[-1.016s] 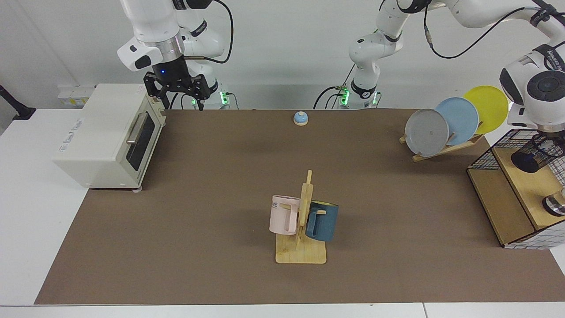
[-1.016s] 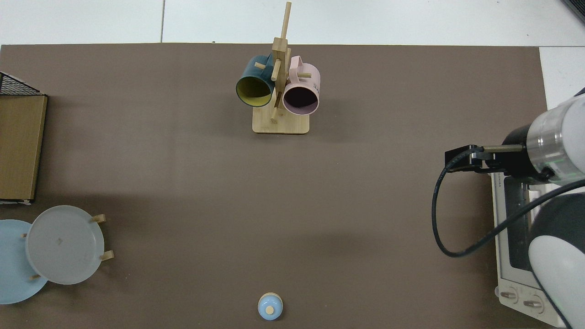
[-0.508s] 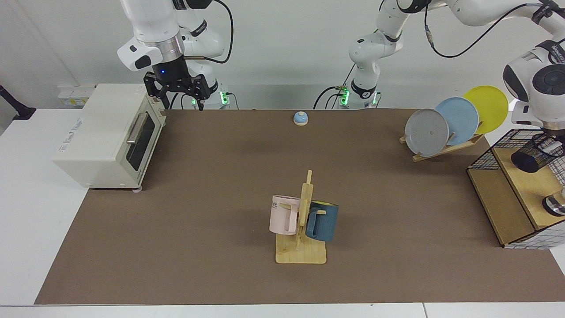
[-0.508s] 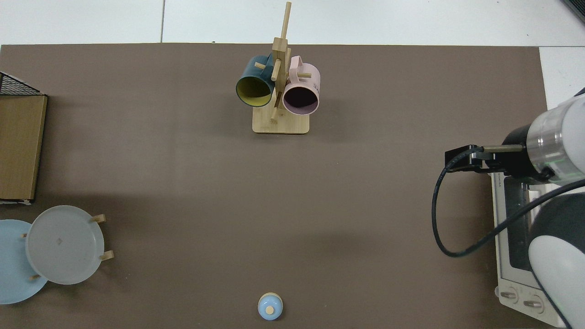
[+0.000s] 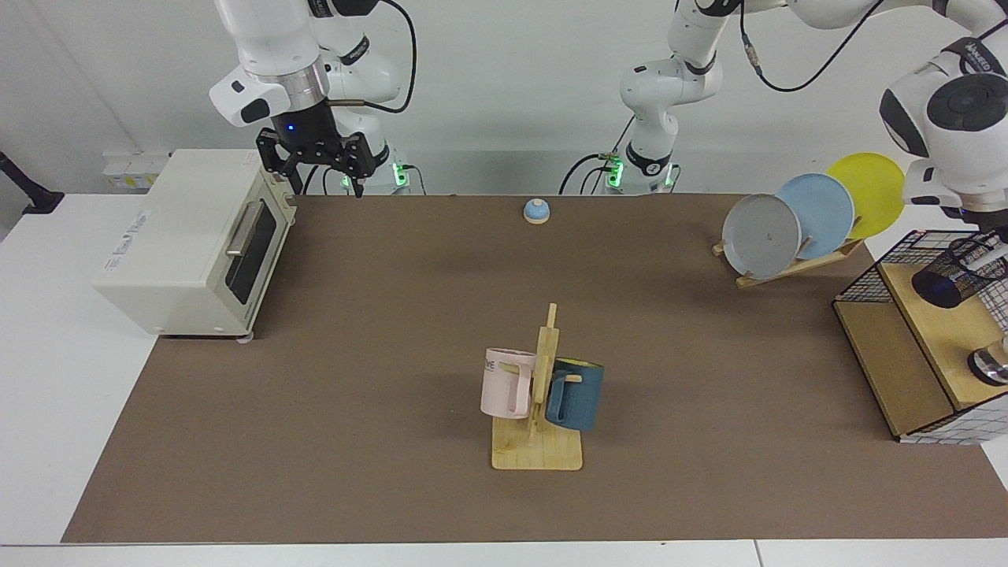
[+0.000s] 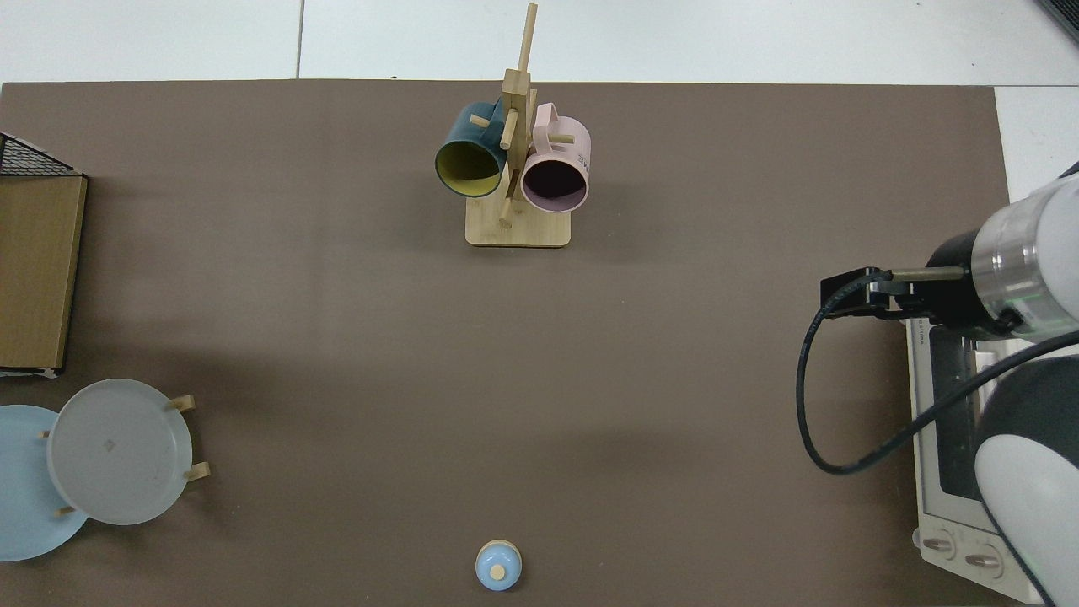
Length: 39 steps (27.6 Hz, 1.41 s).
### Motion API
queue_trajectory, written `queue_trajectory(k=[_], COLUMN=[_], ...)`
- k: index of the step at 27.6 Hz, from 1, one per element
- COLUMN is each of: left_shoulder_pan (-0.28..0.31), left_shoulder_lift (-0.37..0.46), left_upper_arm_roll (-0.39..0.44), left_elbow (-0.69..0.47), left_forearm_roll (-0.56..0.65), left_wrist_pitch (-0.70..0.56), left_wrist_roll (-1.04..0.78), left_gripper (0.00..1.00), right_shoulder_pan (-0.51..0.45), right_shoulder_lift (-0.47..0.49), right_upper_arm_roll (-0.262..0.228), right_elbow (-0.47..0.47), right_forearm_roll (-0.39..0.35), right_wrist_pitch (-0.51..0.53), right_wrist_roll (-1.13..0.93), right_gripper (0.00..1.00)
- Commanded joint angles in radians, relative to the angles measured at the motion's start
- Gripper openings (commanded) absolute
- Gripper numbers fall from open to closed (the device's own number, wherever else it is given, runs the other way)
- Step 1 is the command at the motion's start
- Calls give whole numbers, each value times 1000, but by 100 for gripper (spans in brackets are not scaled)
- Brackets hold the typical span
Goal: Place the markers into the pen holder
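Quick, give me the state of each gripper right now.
Left gripper: above the pen holder on the rack; fingers hidden, cannot be told.
Right gripper: open, empty, by the toaster oven.

The right arm waits, coming down from the upper left of the facing view, its wrist upright; the right gripper [image 5: 319,169] hangs over the back edge of the counter with its jaws spread apart and empty. In the top view it shows side-on at the right edge [image 6: 851,295]. The left arm arches from its base across to the far right of the facing view, wrist bent downward; its gripper is cut off by the frame edge
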Motion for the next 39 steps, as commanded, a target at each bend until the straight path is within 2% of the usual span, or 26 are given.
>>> queue_trajectory(k=[1, 2, 3, 5, 8, 13, 18, 23, 26, 30, 39], left_shoulder_pan=[-62, -67, -73, -79, -109, -157, -186, -235, -258, -264, -269], left_shoulder_lift=[-89, -105, -120, -143, -178, -206, -227, -231, -235, -235, -226], left_upper_arm_roll=[24, 24, 27, 31, 37, 40, 38, 40, 40, 31, 35], left_elbow=[-13, -16, -16, -16, -20, -20, -22, -22, -22, -26, -20], left_forearm_roll=[-130, -165, -203, -275, -316, -384, -481, -546, -573, -635, -753], left_wrist_pitch=[-68, -81, -95, -120, -172, -314, -388, -417, -433, -425, -390], left_wrist_roll=[3, 3, 1, 1, -52, -323, -514, -560, -661, -842, -1060], left_gripper=[88, 97, 99, 100, 100, 100, 100, 100, 100, 100, 100], right_shoulder_pan=[-14, -14, -14, -14, -14, -14, -14, -14, -14, -14, -14], right_shoulder_lift=[-14, -14, -14, -14, -14, -14, -14, -14, -14, -14, -14], right_upper_arm_roll=[8, 8, 8, 8, 8, 8, 8, 8, 8, 8, 8], right_elbow=[-13, -13, -13, -13, -13, -13, -13, -13, -13, -13, -13], right_forearm_roll=[5, 5, 5, 5, 5, 5, 5, 5, 5, 5, 5], right_wrist_pitch=[15, 15, 15, 13, 15, 15, 15, 15, 13, 15, 15], right_wrist_roll=[11, 13, 11, 13, 11, 11, 11, 11, 11, 11, 11], right_gripper=[100, 100, 100, 100, 100, 100, 100, 100, 100, 100, 100])
